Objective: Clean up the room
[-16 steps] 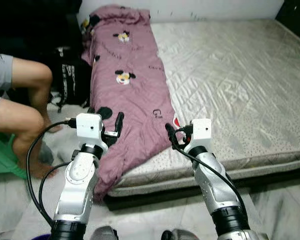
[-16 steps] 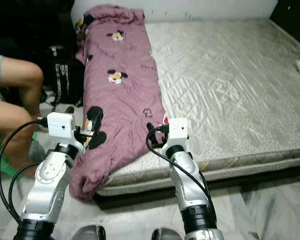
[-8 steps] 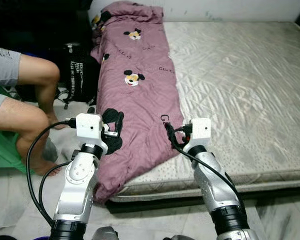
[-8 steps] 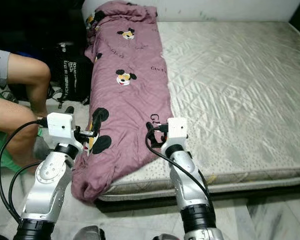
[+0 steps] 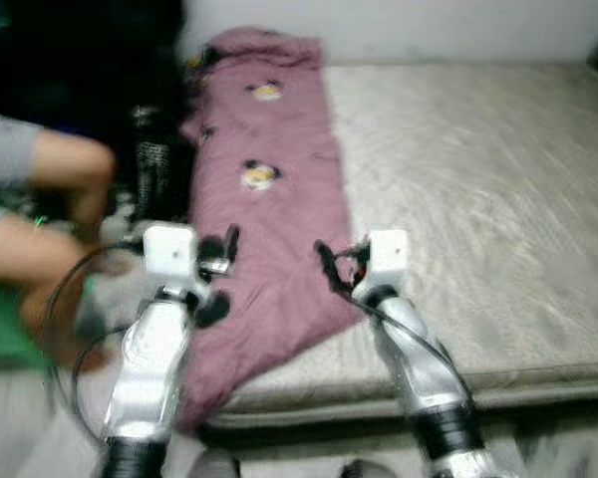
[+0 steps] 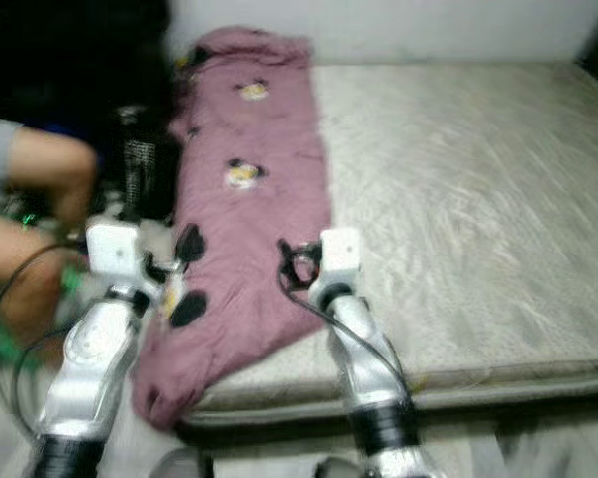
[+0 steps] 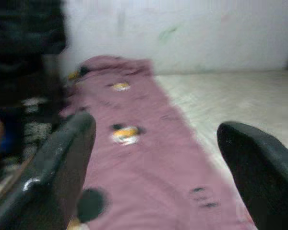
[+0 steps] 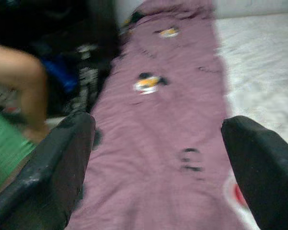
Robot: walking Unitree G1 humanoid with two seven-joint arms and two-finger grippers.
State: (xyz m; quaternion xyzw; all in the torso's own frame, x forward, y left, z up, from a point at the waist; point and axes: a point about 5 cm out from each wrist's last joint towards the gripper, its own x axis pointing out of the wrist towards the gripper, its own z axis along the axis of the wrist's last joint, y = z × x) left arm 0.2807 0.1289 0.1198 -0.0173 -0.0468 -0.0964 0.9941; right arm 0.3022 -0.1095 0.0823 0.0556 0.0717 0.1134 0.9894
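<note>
A mauve blanket (image 5: 279, 189) with cartoon mouse prints lies lengthwise along the left side of a bare grey mattress (image 5: 478, 179). Its near end hangs over the front left corner. My left gripper (image 5: 217, 251) hovers open over the blanket's left edge near that end. My right gripper (image 5: 331, 267) is open over the blanket's right edge, close to the mattress front. In the left wrist view the blanket (image 7: 149, 158) stretches away between wide-apart fingers (image 7: 62, 163). The right wrist view shows the same blanket (image 8: 173, 124) between spread fingers (image 8: 259, 163). All views are blurred.
A person sits at the left, bare knee and leg (image 5: 60, 169) close to my left arm. A black bag (image 5: 154, 164) stands between the person and the bed. Something green (image 5: 10, 334) lies on the floor at the left. A white wall (image 5: 429, 30) runs behind the mattress.
The whole picture has shifted and gone blurry, so the camera is moving. Both arms have moved and are still moving, and both grippers stay open.
</note>
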